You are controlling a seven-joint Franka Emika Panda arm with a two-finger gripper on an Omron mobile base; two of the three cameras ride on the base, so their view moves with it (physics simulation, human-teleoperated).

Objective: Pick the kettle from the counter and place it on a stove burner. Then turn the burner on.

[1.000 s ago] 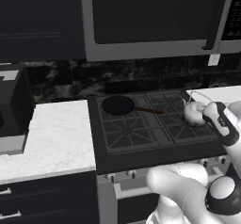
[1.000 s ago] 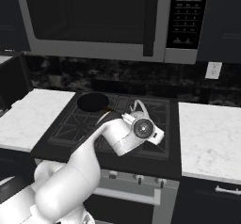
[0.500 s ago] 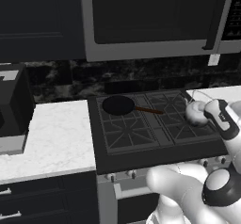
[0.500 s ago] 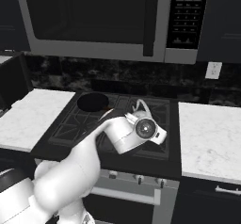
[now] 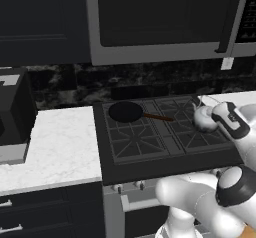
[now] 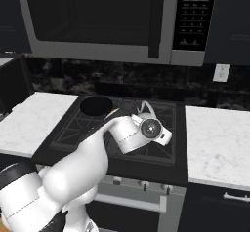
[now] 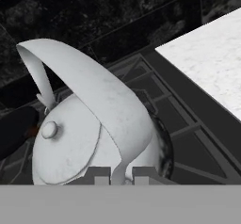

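Kettle point(image 7: 89, 138), silvery-white, handle pinched in the gripper point(image 7: 118, 175), over the right front stove burner, seemingly just clear of it; step: placing; next: lower, release, turn knob.

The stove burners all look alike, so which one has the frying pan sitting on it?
The back-left stove burner: the frying pan covers it, brown handle pointing right. The kettle, held by the gripper, is over the right-hand grates.
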